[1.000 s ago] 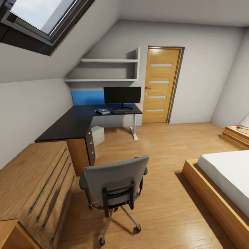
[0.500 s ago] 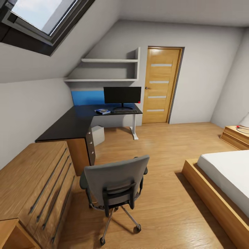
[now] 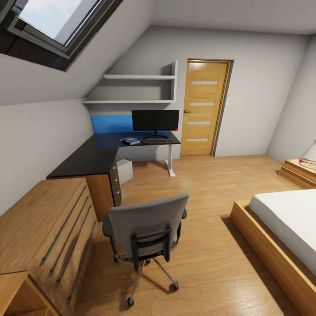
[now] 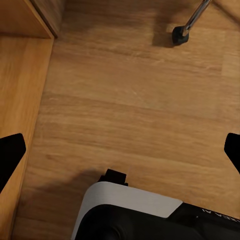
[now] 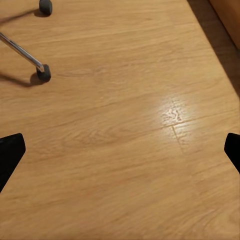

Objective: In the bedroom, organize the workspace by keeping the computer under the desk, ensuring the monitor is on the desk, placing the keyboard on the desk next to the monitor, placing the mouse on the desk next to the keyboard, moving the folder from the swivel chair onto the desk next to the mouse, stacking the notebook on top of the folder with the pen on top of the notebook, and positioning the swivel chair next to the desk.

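Observation:
The black L-shaped desk stands in the far left corner of the bedroom. On it the monitor is upright, with the keyboard in front of its foot. Left of the keyboard lies the blue folder with a small dark notebook on top. Mouse and pen are too small to make out. The pale computer sits under the desk. The grey swivel chair stands on the floor well short of the desk, its back toward me. My left gripper and right gripper hang open over bare floor.
A light-wood drawer unit lines the left wall, with its edge near my left gripper. A bed on a wooden frame stands at the right, a wooden door beyond the desk. Chair casters roll near my right gripper.
The whole head view has shifted slightly, with the drawer unit and chair a little higher in the picture. Nothing in the room has visibly moved by itself.

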Robot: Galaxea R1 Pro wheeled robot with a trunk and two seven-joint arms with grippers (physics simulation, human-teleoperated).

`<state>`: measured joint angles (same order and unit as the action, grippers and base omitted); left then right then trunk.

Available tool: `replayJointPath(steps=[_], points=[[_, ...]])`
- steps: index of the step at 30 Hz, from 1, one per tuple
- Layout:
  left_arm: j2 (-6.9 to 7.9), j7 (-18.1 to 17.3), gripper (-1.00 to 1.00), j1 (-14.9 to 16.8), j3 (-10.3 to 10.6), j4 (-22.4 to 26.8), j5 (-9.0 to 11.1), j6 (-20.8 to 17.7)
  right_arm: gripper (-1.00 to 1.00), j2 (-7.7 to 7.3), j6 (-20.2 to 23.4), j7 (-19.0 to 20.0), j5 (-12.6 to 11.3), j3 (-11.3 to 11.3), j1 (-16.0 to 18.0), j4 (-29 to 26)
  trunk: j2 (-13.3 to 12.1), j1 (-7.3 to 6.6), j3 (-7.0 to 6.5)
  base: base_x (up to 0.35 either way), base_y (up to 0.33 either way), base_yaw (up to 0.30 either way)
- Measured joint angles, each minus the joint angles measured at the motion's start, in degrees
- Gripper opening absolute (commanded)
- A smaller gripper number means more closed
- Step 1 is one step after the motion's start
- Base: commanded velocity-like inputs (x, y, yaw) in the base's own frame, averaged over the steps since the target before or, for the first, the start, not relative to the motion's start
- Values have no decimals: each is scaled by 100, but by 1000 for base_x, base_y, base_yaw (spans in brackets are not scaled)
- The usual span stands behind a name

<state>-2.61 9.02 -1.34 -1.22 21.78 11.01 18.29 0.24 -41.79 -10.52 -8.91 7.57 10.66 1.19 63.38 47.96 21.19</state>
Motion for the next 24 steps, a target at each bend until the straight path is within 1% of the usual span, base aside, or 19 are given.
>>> replayJointPath(steps=[6, 17, 24], points=[[0, 0, 100, 1, 1, 0, 0, -3, 100, 0, 0, -1, 1, 0, 0, 0, 0, 1, 0, -86, 0, 0], [0, 0, 100, -1, 1, 0, 8, -5, 100, 0, 0, 0, 2, 0, 0, 0, 0, 0, 0, -16, 0, 0], [0, -1, 100, -1, 0, 0, 7, -6, 100, 0, 0, -1, 1, 0, 0, 0, 0, 1, 0, -107, 0, 0]])
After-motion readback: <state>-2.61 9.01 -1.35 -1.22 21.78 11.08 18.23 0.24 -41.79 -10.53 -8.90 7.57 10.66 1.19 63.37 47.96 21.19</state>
